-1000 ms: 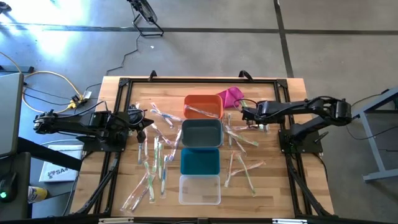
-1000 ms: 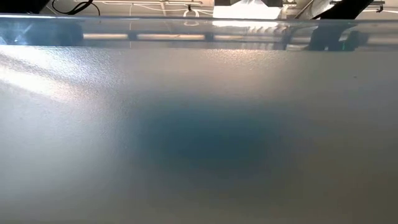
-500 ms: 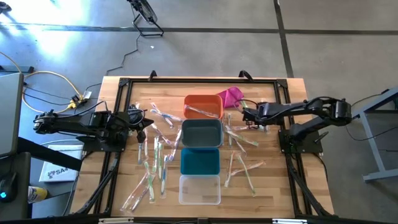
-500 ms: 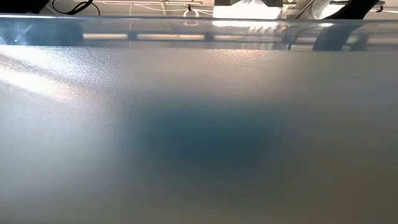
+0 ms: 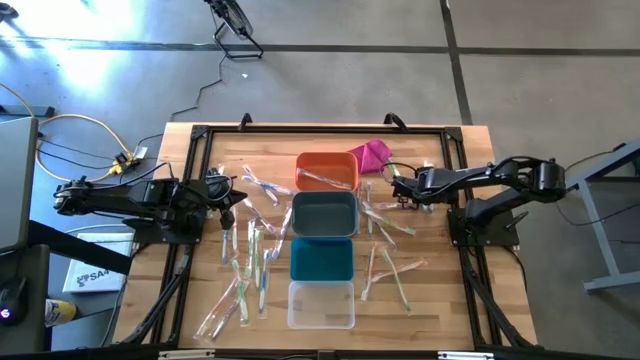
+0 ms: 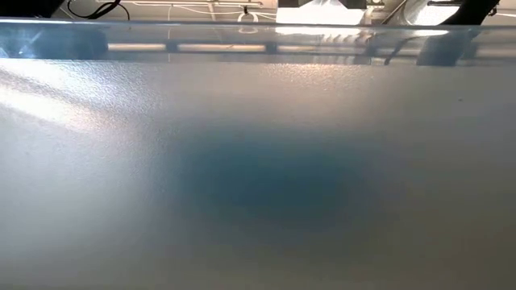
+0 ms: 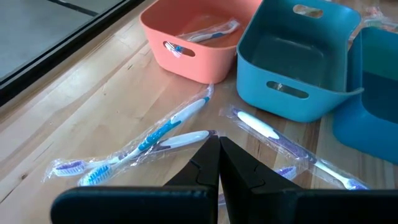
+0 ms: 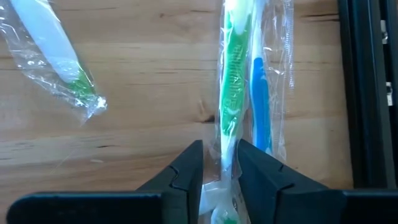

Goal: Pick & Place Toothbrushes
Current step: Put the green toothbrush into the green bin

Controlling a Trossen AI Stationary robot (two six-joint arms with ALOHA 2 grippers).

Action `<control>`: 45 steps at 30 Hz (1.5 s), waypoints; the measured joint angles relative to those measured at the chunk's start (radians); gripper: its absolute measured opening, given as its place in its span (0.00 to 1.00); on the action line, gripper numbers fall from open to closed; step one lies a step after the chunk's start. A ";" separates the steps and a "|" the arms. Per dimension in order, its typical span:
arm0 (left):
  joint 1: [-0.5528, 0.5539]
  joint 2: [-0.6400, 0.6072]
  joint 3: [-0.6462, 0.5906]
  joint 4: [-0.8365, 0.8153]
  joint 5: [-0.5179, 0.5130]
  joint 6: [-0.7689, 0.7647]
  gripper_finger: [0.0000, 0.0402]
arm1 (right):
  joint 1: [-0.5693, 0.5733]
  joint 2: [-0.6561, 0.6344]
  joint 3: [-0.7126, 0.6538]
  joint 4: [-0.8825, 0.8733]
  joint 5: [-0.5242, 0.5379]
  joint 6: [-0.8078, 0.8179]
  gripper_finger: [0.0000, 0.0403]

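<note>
Wrapped toothbrushes lie flat on the wood on both sides of a row of bins; one (image 5: 322, 179) lies in the orange bin (image 5: 326, 160). My right gripper (image 8: 221, 163) hangs low over the table just right of the orange bin, open, pointing steeply down. Its fingers stand on either side of the near end of a green-and-white toothbrush (image 8: 232, 74), which lies beside a blue one (image 8: 261, 93). My left gripper (image 7: 218, 149) waits shut above the toothbrushes (image 7: 155, 130) left of the bins. My right gripper's fingers (image 8: 189, 167) stand on either side of the green toothbrush's neck, coming steeply from above and along its length. The toothbrush lies flat on the table. Whether the fingers touch its wrapper, I cannot tell.
A grey bin (image 5: 324, 196), a teal bin (image 5: 321, 245) and a clear bin (image 5: 321, 322) stand in a row toward the near edge. A magenta cloth lump (image 5: 372, 153) lies behind the right gripper. A black frame (image 8: 367, 93) runs close beside the two toothbrushes. A frosted wall fills the low view.
My right gripper has sunk toward the table, onto the toothbrushes right of the orange bin. The toothbrushes have stayed where they were.
</note>
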 joint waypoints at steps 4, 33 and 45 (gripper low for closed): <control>0.000 0.000 0.000 0.000 0.000 0.000 0.01 | 0.000 0.000 0.000 0.004 -0.001 -0.002 0.15; 0.000 0.000 0.000 0.000 0.000 0.000 0.01 | 0.000 -0.055 -0.002 -0.008 0.005 -0.139 0.02; 0.000 0.000 0.000 0.000 0.000 0.000 0.01 | 0.000 -0.223 -0.002 0.001 0.049 -0.198 0.02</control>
